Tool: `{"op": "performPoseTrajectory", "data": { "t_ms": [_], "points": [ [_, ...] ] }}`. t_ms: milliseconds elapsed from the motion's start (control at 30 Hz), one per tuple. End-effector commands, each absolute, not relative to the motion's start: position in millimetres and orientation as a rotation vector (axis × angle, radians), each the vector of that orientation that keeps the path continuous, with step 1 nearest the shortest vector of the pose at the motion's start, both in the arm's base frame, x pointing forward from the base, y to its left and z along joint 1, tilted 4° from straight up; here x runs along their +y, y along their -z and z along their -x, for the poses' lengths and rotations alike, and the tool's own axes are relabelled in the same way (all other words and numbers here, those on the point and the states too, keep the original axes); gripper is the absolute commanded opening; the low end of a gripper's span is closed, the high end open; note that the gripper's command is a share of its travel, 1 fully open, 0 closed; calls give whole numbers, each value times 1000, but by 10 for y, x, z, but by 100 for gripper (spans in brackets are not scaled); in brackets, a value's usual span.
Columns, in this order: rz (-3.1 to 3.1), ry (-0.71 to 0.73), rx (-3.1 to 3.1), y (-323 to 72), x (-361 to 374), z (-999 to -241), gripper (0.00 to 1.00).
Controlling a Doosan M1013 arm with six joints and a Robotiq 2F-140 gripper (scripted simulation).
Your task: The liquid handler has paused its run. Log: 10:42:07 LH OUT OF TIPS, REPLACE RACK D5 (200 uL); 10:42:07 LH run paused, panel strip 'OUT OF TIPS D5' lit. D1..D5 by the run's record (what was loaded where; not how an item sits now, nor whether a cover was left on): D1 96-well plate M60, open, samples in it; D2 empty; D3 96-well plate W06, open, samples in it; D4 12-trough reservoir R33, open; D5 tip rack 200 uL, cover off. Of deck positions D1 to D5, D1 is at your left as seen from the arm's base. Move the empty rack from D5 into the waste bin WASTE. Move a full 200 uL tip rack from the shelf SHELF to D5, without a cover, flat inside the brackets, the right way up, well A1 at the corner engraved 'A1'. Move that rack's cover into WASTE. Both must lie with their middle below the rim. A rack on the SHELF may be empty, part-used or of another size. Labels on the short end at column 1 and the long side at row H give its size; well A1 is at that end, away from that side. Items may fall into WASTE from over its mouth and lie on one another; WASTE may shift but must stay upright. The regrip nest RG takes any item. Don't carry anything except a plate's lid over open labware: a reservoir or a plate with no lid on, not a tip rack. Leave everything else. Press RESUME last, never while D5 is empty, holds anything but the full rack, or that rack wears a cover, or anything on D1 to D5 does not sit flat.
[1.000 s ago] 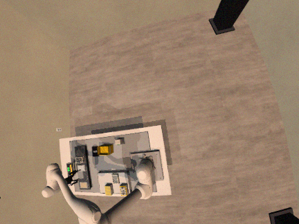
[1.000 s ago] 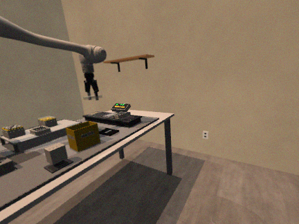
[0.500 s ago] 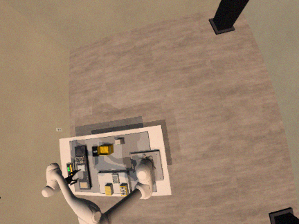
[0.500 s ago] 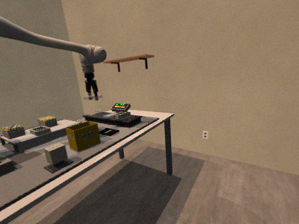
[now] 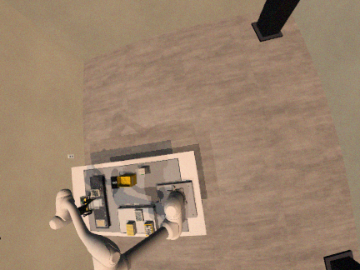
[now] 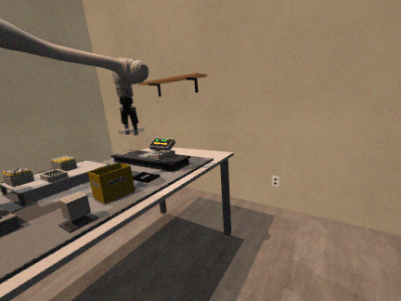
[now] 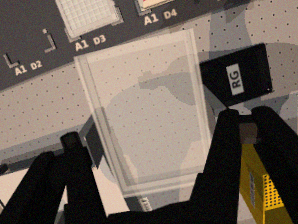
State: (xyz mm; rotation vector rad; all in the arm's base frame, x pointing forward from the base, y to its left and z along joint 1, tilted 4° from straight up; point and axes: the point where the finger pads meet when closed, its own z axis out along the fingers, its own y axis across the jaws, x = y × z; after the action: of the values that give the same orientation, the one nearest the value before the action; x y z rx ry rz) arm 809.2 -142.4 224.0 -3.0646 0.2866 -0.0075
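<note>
My gripper (image 6: 130,132) (image 7: 151,109) is shut on a clear cover (image 6: 138,130) (image 7: 145,110), held level high above the table. In the wrist view the cover spans between the fingers, with the mat and nest beside it. The yellow waste bin (image 5: 127,180) (image 6: 111,184) (image 7: 251,186) stands upright; a yellow perforated rack top (image 7: 273,194) shows inside it. The black deck (image 5: 97,183) (image 6: 181,161) shows no rack that I can make out at its D5 end. On the shelf (image 5: 123,213) stand two yellow-topped racks (image 5: 131,227) (image 5: 149,227) and a pale rack (image 5: 139,215).
The black regrip nest (image 5: 114,180) (image 6: 148,177) (image 7: 252,65) lies between deck and bin. A white plate (image 7: 90,17) sits at D3, and part of the reservoir (image 7: 154,4) shows at D4. The lit panel (image 6: 162,142) stands behind the deck. A grey block (image 6: 74,206) stands near the table's edge.
</note>
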Motion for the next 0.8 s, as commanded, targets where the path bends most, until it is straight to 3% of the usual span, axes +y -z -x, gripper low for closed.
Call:
{"op": "performPoseTrajectory", "data": {
  "t_ms": [0, 767],
  "points": [
    [3065, 8, 286, -2233, -1574, -8077, 0],
    [3065, 8, 286, -2169, -2568, -7988, 0]
  ]
}}
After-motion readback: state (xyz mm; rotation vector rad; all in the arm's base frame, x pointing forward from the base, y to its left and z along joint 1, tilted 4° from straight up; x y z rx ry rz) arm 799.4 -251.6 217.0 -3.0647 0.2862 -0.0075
